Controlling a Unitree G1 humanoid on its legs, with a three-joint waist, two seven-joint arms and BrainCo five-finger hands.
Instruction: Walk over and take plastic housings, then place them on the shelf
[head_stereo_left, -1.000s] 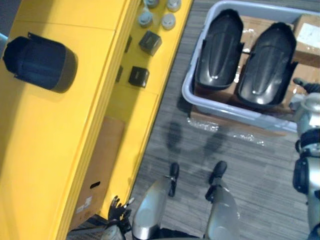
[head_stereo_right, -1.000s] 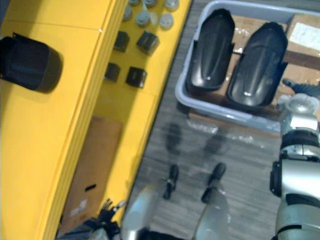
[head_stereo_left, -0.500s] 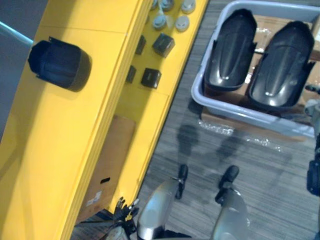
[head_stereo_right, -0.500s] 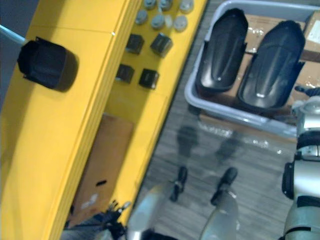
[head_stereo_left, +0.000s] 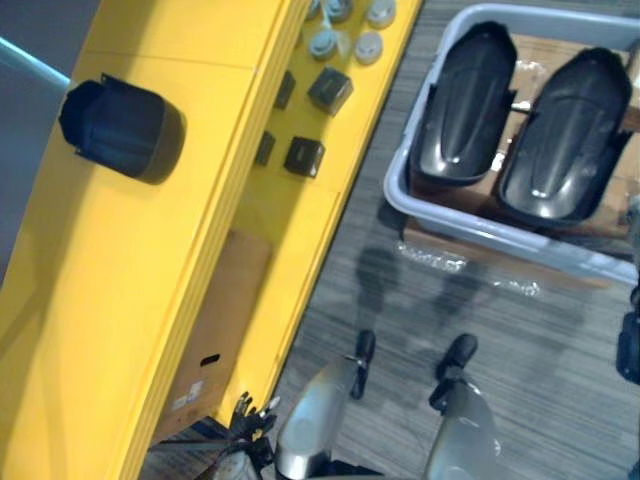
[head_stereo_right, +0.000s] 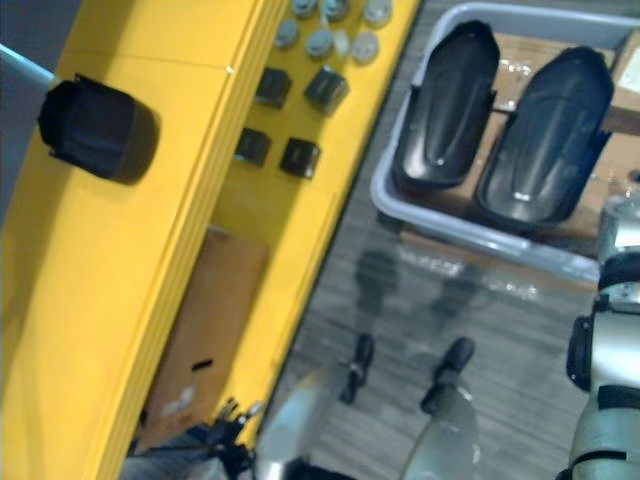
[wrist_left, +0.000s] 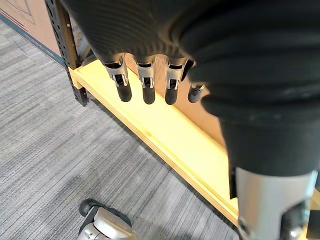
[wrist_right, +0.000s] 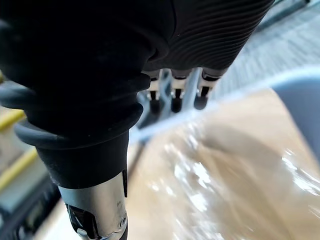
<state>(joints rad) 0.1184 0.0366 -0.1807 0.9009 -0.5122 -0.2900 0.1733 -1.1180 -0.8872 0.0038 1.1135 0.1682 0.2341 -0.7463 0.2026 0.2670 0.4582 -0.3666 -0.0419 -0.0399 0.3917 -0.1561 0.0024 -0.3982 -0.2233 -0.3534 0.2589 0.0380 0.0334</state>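
Grey striped carpet (head_stereo_left: 520, 340) covered the floor, with a yellow shelf unit (head_stereo_left: 130, 300) along its left side. Two black plastic housings lay side by side in a grey bin (head_stereo_left: 396, 186) at the carpet's far right, one (head_stereo_left: 465, 100) against the bin's left wall and the other (head_stereo_left: 565, 135) just beside it toward the right wall. Both lay hollow side down on brown cardboard (head_stereo_left: 535, 48) inside the bin. A third black housing (head_stereo_left: 120, 125) sat on the shelf unit's top board, near its left edge and well apart from the bin.

On a lower board of the unit, near its front edge, stood small dark blocks (head_stereo_left: 303, 157) – and past them, toward the far end, a cluster of pale grey round caps (head_stereo_left: 368, 45). A flat cardboard box (head_stereo_left: 215, 320) lay on the lowest board.

The left hand (wrist_left: 145, 45) hung with straight, relaxed fingers (wrist_left: 123, 85) and held nothing; past them ran the yellow bottom board (wrist_left: 165, 135), fixed to a dark perforated upright (wrist_left: 65, 45). The right hand (wrist_right: 200, 35) was likewise released, its fingers (wrist_right: 176, 92) straight and empty – beyond them showed film-wrapped cardboard (wrist_right: 225, 165) and a pale grey bin wall (wrist_right: 300, 95).
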